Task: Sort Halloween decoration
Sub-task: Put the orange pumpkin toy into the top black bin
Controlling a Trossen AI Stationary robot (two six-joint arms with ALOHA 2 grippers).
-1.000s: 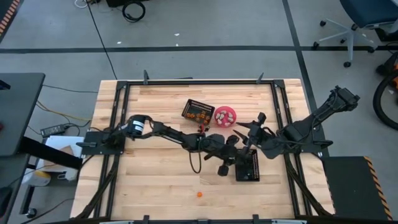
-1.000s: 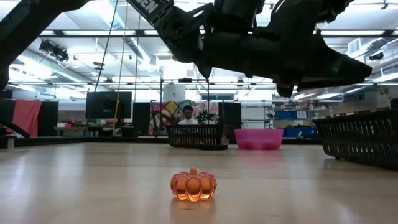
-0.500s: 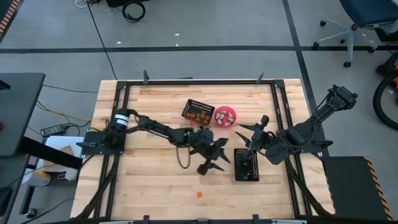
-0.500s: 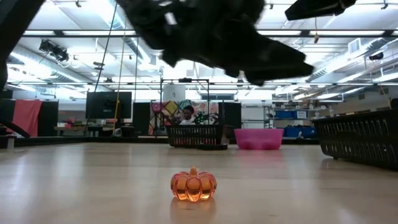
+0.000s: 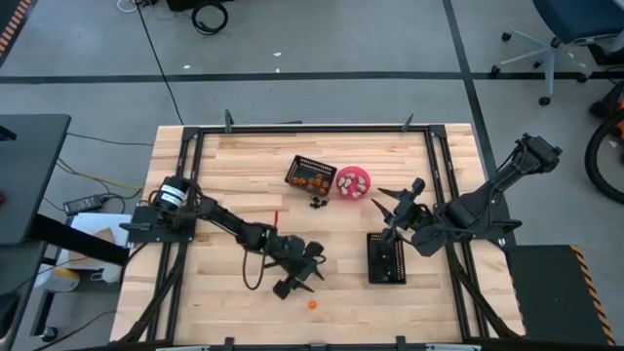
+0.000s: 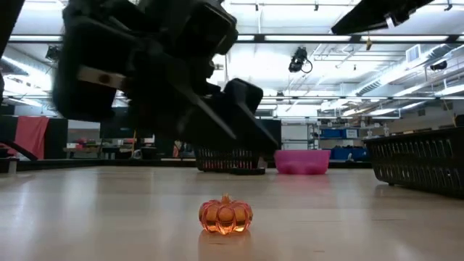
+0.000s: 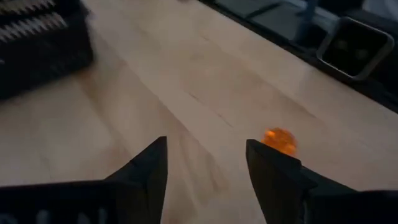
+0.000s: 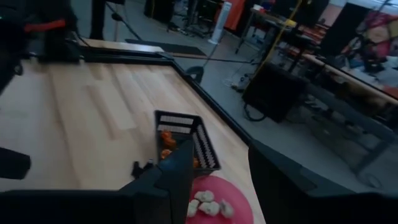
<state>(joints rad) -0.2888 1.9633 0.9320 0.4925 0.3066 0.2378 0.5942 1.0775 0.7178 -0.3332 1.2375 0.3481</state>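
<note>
Table: pale wooden plank top [image 5: 234, 166] in a black metal frame.

Item 1: small translucent orange glass pumpkin [image 5: 312, 304], ribbed and stemmed, standing alone on bare wood near the front edge, centre; also [image 6: 225, 214] and [image 7: 280, 140].

Item 2: black rectangular mesh basket [image 5: 310, 175], far centre, holding orange trinkets.

Item 3: round pink bowl [image 5: 352, 181], just right of that basket, holding pale whitish pieces [image 8: 205, 206].

Item 4: small cluster of black trinkets [image 5: 318, 203] loose on the wood, just in front of the far basket.

Item 5: second black mesh basket [image 5: 387, 258], right of centre, nearer the front; contents cannot be told.

Left gripper [image 5: 298, 276]: low over the table, just beyond and left of the pumpkin, apart from it; jaws spread, nothing between the fingers [image 7: 146, 168].

Right gripper [image 5: 394, 216]: above the far end of the second basket; jaws parted, nothing gripped.
</note>
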